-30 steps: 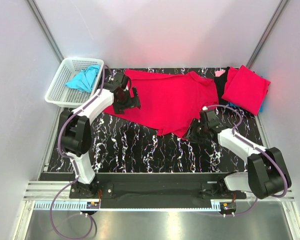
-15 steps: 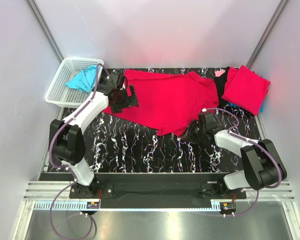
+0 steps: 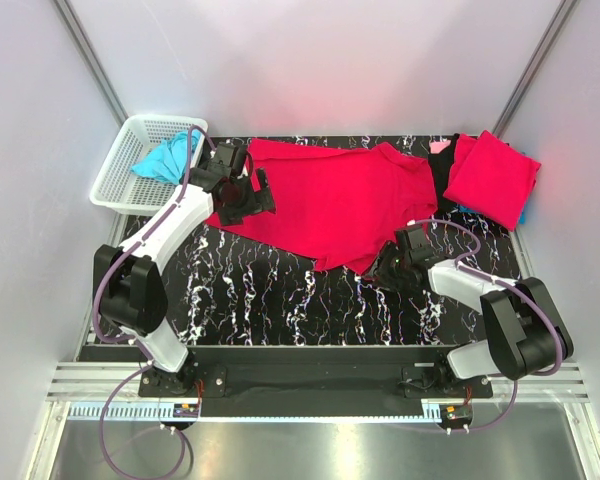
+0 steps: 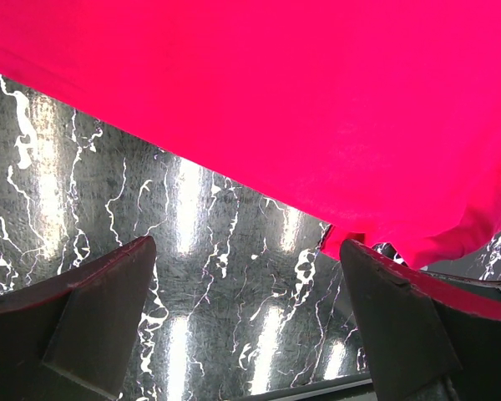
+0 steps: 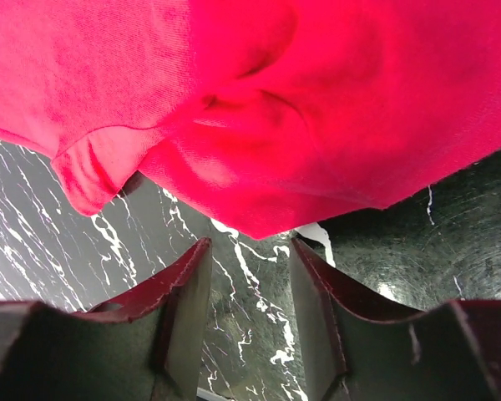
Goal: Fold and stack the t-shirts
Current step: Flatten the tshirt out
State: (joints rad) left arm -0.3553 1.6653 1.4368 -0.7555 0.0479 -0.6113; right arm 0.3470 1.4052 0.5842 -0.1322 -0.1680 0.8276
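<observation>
Biggest thing here is the black counter [image 3: 280, 290] with white marble veins, and most of its far half is covered by a crimson t-shirt [image 3: 330, 200] lying spread out flat, running from the left side over to the middle right. The left arm [image 3: 175, 220] reaches out to that shirt's left edge, and the right arm [image 3: 470, 285] lies low across the counter toward its near right corner. At the far right corner there's a folded red t-shirt [image 3: 492, 178] sitting on top of something turquoise that only peeks out at the edge. A white lattice basket [image 3: 115, 185] sits just off the far left corner with a crumpled turquoise t-shirt [image 3: 165, 160] inside. The left jaws are spread wide over bare counter right beside the crimson hem, gripping nothing. The right jaws are partly apart, nothing between them, pointing at a bunched corner of the crimson cloth just ahead of the tips.
</observation>
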